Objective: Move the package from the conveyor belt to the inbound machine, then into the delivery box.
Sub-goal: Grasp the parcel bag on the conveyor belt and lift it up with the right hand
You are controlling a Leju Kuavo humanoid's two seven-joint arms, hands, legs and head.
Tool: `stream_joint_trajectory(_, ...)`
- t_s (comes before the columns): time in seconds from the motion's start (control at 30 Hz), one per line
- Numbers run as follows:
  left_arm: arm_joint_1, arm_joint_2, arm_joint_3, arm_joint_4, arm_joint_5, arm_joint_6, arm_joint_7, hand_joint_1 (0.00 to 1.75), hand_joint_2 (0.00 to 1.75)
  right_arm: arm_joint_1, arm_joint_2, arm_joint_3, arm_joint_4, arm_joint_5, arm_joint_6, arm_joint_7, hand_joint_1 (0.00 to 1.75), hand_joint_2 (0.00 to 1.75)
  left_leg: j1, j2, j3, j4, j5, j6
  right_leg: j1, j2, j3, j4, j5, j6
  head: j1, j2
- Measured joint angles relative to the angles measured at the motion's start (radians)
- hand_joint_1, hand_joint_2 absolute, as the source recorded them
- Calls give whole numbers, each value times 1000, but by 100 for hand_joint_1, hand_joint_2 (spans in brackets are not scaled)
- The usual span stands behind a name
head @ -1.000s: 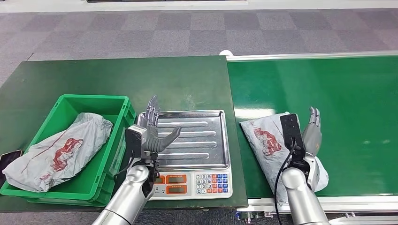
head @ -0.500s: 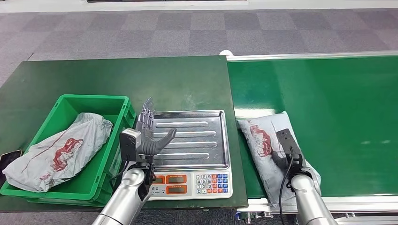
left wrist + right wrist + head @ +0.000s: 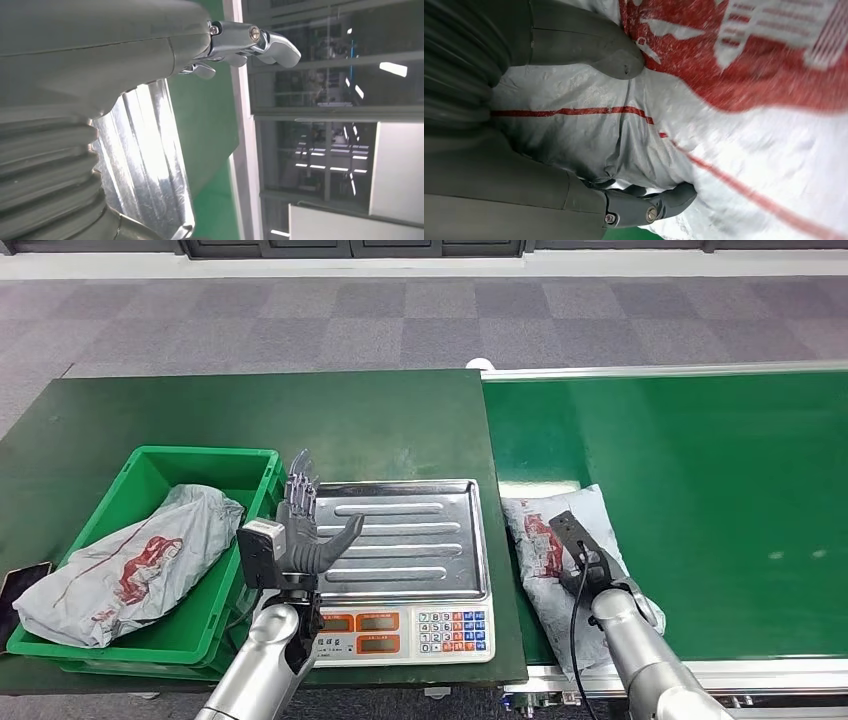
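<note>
A grey plastic package [image 3: 540,535] with red print lies on the green conveyor belt [image 3: 700,470], near its front left corner. My right hand [image 3: 592,568] is down on it; in the right wrist view the thumb [image 3: 589,47] presses into the package [image 3: 749,125] and a dark finger [image 3: 664,202] curls under its edge, gripping it. My left hand [image 3: 305,530] is raised with fingers spread over the left edge of the scale's steel tray [image 3: 420,535], holding nothing. The left wrist view shows its fingertips [image 3: 260,42] above the tray [image 3: 145,150].
A green bin [image 3: 200,452] stands left of the scale on the dark green table [image 3: 250,410], with another grey package [image 3: 130,560] inside. A dark flat object [image 3: 15,585] lies at the bin's left. The belt's white frame [image 3: 700,675] runs along the front.
My right hand dropped from upright and open onto the package and closed on it; the package shifted a little left. My left hand drifted slightly left. The view tilted a bit.
</note>
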Motion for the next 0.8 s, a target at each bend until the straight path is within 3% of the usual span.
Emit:
stream_joint_trajectory(0.1, 8, 1, 0, -20, 5, 2, 1, 0, 175, -20, -3, 53, 22, 52, -1, 38, 175, 175, 0, 0, 5, 0, -2, 1, 0, 0, 6, -1, -2, 1, 0, 0)
stream_joint_trajectory(0.5, 20, 6, -1, -50, 13, 7, 2, 0, 175, -41, -26, 195, 44, 194, -62, 81, 175, 175, -1, -1, 3, 1, -4, 3, -1, -1, 7, -3, -2, 3, 0, 0)
stream_joint_trajectory(0.67, 22, 8, -2, -51, 21, 8, -4, 0, 175, -46, -61, 337, 60, 487, -128, 206, 175, 175, -2, -5, 0, 1, -4, 3, -2, -6, 6, -4, -3, 4, 0, 0)
stream_joint_trajectory(0.8, 27, 8, -2, -51, 22, 13, -14, 0, 175, -68, -91, 443, 83, 550, -93, 235, 175, 175, -3, -6, 0, 1, -4, 4, -2, -7, 6, -5, -3, 5, 0, 0)
